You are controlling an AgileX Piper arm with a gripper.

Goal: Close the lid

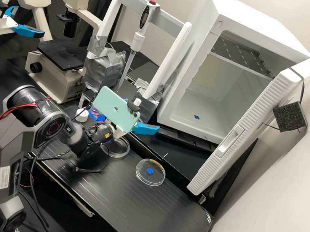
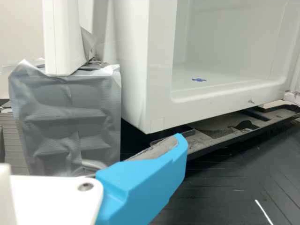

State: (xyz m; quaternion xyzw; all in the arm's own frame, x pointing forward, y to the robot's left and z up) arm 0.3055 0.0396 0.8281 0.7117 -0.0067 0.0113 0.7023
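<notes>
Black bench (image 1: 112,202) fills the near part of the high view, and a pale wall rises at two o'clock. Against it sits a white box (image 1: 253,20), its door (image 1: 265,97) hanging open toward five o'clock, though I take a clear dish's lid to be what must be shut. A foam pad (image 1: 290,116) is strapped to the door, perhaps to give a push some grip. The gripper (image 1: 143,115) lies at nine o'clock from the door, its fingers well parted with nothing between them, presumably because it is about to grasp a dish's lid. It would likely have to get down to the dishes first. Two dishes (image 1: 150,172) (image 1: 121,152) rest flat on the bench, at about six and seven o'clock from the gripper. From the wrist, one blue finger (image 2: 140,185) shows a bare grey inner pad, near the box's lower corner; beside the box, a stand's foot (image 2: 65,126) is wrapped in tape, probably for steadiness.
</notes>
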